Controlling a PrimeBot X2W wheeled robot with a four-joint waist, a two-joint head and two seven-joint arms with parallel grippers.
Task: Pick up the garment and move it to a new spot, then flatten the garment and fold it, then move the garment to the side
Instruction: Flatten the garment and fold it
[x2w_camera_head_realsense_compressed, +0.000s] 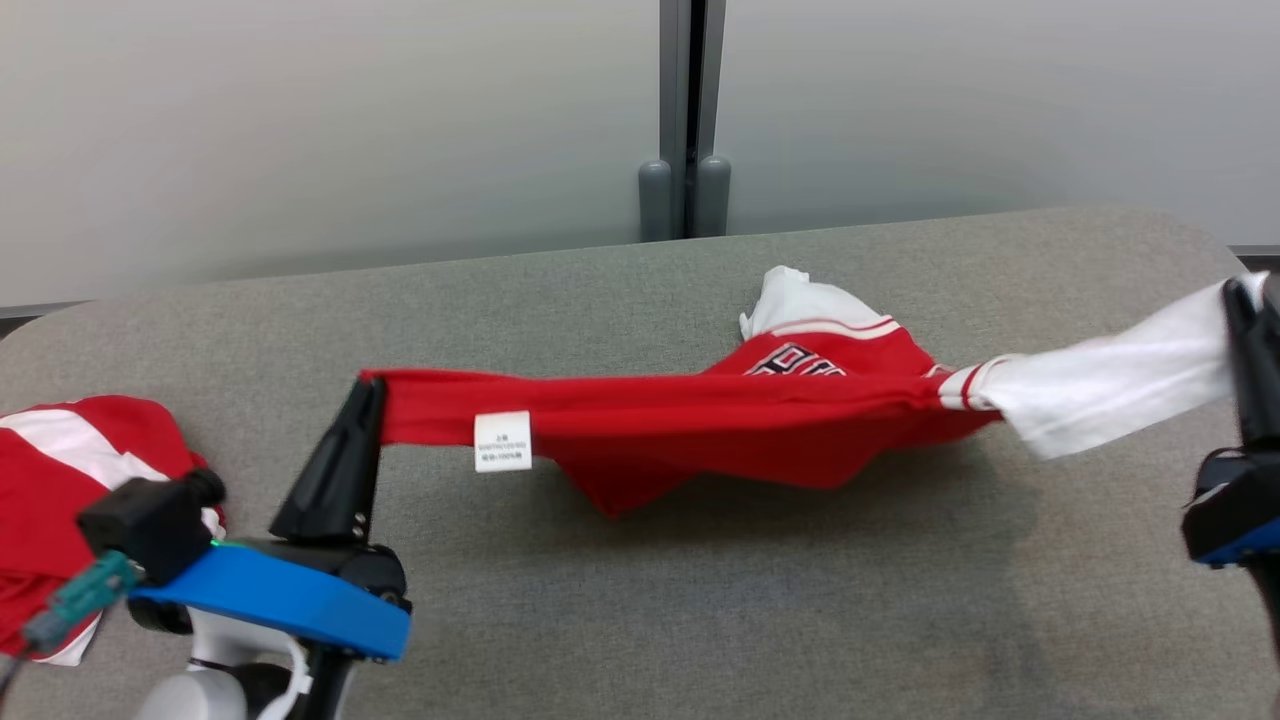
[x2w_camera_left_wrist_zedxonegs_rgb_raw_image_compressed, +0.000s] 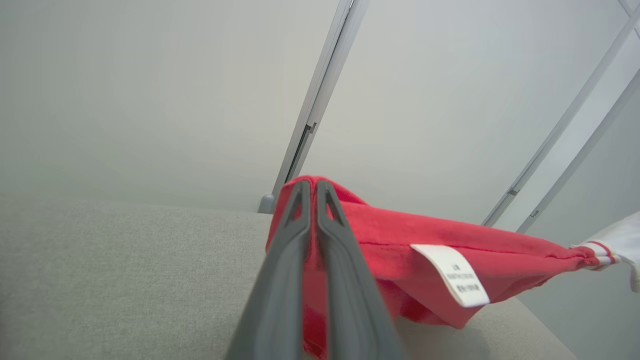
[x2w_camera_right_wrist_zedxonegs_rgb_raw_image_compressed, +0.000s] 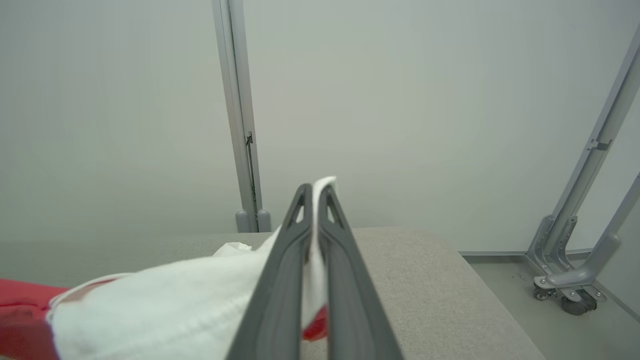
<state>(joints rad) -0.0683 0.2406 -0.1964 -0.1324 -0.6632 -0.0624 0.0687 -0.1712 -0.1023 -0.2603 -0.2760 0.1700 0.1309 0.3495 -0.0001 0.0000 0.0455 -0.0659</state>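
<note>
The garment (x2w_camera_head_realsense_compressed: 700, 420) is hanging stretched between the two grippers above the gray table (x2w_camera_head_realsense_compressed: 700, 600), its red middle sagging low. The left gripper (x2w_camera_head_realsense_compressed: 368, 395) is pinching a red corner, jaws closed tight on the cloth. The right gripper (x2w_camera_head_realsense_compressed: 1238, 295) is clamping the tip of a white sleeve (x2w_camera_head_realsense_compressed: 1100, 385) in the same way.

Both holds are sitting at the very edge of the fabric, so pulling the arms any farther apart is likely to tug a corner free. The right hold is on a sleeve end, not the body, so the shirt is probably going to land twisted and bunched rather than flat. The sagging belly may also be dragging and rolling under itself on the rough surface. A second garment (x2w_camera_head_realsense_compressed: 70, 450) is lying close behind the left arm and could get swept along.

The right gripper is being cut off by the edge of the head view. How deep the cloth is reaching into either pair of jaws is hard to judge. Whether the sag is touching the table cannot be told — only its shadow is showing. The chest lettering (x2w_camera_head_realsense_compressed: 795, 362) is folding out of sight, the label (x2w_camera_head_realsense_compressed: 502, 441) is printed too small to read, and the other sleeve (x2w_camera_head_realsense_compressed: 800, 300) is crumpling behind the body.
</note>
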